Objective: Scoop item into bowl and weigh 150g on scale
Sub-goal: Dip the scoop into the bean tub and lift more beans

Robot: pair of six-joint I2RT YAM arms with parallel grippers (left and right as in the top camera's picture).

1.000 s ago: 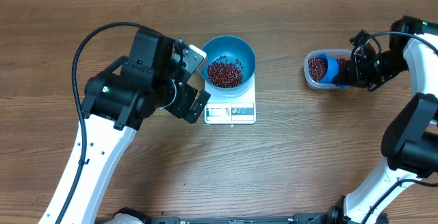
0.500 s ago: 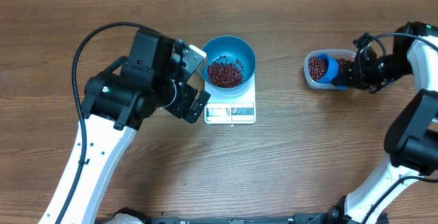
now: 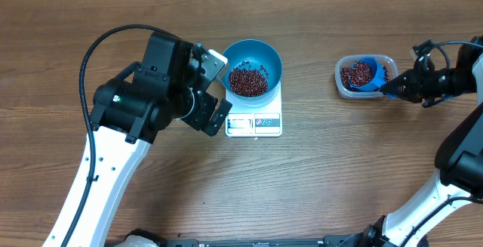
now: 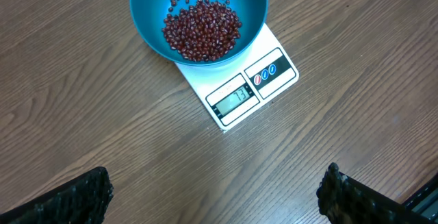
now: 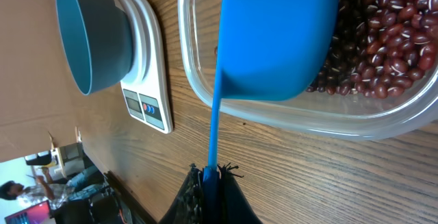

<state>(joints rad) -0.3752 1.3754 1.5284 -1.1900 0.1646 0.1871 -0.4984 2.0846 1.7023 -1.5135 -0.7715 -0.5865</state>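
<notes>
The blue bowl (image 3: 253, 54) stands on the white scale (image 3: 254, 120) and holds a heap of red-brown beans (image 3: 247, 81). My left gripper (image 3: 218, 88) hovers just left of the scale, open and empty. In its wrist view the bowl (image 4: 147, 8) and scale (image 4: 270, 77) lie ahead of the gripper (image 4: 215, 196). My right gripper (image 3: 400, 86) is shut on the handle of a small blue scoop (image 3: 364, 74), which lies in a clear tub (image 3: 343, 87) of beans. The right wrist view shows the scoop's underside (image 5: 277, 39) over the beans (image 5: 383, 46) and the gripper (image 5: 212, 183) pinching its thin handle.
The clear tub (image 5: 274, 118) sits on the wooden table at the right, well apart from the scale (image 5: 147, 80) and bowl (image 5: 89, 35). The left arm's black body fills the table's left middle. Bare wood lies between the scale and the tub.
My right gripper has drawn back to the right, and the scoop has shifted right with it inside the tub. The left arm, bowl and scale have not moved.
</notes>
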